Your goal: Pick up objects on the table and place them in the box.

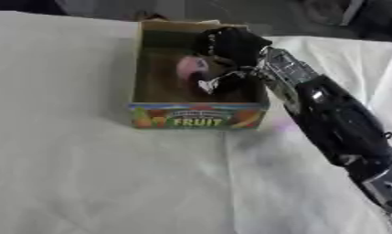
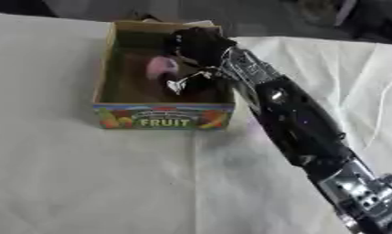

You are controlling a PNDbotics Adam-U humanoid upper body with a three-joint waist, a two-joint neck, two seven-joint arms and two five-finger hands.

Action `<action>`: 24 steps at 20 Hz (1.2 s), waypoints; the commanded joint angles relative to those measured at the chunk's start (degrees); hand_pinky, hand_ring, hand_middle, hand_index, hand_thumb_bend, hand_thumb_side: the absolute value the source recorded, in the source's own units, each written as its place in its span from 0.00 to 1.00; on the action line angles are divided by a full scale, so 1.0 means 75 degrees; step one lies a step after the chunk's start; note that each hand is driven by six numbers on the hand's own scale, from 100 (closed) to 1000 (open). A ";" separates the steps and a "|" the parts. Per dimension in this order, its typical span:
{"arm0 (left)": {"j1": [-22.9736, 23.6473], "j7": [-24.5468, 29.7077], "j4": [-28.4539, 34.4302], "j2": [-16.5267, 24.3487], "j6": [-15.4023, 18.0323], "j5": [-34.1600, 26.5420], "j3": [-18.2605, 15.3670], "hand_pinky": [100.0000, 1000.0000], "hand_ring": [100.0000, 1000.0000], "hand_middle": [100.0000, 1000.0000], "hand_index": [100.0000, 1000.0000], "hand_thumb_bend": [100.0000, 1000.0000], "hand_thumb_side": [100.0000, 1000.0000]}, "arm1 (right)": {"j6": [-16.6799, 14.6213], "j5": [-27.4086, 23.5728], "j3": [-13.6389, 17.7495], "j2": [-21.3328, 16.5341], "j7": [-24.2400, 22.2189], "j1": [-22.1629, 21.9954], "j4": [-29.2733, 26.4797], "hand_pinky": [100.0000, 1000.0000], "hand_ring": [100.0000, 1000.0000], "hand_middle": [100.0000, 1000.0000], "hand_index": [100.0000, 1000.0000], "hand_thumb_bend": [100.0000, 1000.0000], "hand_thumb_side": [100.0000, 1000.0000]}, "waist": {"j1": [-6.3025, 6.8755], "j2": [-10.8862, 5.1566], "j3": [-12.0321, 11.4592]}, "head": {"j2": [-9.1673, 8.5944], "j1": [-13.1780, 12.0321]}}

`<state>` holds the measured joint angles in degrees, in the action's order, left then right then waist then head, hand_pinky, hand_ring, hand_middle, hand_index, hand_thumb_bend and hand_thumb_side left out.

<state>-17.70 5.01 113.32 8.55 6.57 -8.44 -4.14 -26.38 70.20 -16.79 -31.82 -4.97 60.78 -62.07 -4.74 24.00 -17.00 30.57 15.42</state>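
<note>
Clearly, "FRUIT" on box (image 1: 198,116) front.

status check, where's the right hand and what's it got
Right hand over the FRUIT box, fingers curled down inside. Pink object at its fingers, grip unclear. Left hand not in view. Nothing in the way.

White cloth (image 1: 111,183): covers the table, creased, one long fold running down the middle below and slightly right of the fingers. Faint purple patch (image 1: 283,124) on the cloth, just right of the box. Dark floor (image 2: 262,16) past the cloth's far edge, beyond the fingers.
</note>
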 commanded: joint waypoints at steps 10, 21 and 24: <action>-0.0026 0.0073 0.0169 0.0105 -0.0034 -0.0026 -0.0004 0.49 0.47 0.53 0.68 0.00 0.95 | 0.0411 -0.0430 0.0135 -0.0084 0.0020 0.0369 -0.0456 0.65 0.83 0.78 0.85 0.38 0.79 | 0.0056 -0.0219 0.0036 | -0.0059 0.0040; 0.0086 -0.0071 0.0169 0.0065 -0.0075 -0.0027 -0.0102 0.49 0.47 0.53 0.68 0.00 0.95 | 0.1861 -0.4493 0.0682 -0.1129 -0.0558 -0.0395 -0.3593 0.57 0.75 0.72 0.83 0.31 1.00 | 0.0139 -0.0474 0.0427 | 0.0339 -0.0286; 0.0120 -0.0109 0.0169 0.0034 -0.0096 -0.0048 -0.0114 0.49 0.47 0.53 0.68 0.00 0.95 | 0.2787 -0.5382 0.1043 -0.1547 -0.0220 -0.0915 -0.4754 0.55 0.74 0.71 0.83 0.28 1.00 | 0.0197 -0.0575 0.0565 | 0.0556 -0.0346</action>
<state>-16.61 4.51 113.32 8.50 5.83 -8.47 -4.53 -7.97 32.94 -10.70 -40.57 -7.37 53.30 -93.55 -3.54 21.05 -12.67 33.96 13.15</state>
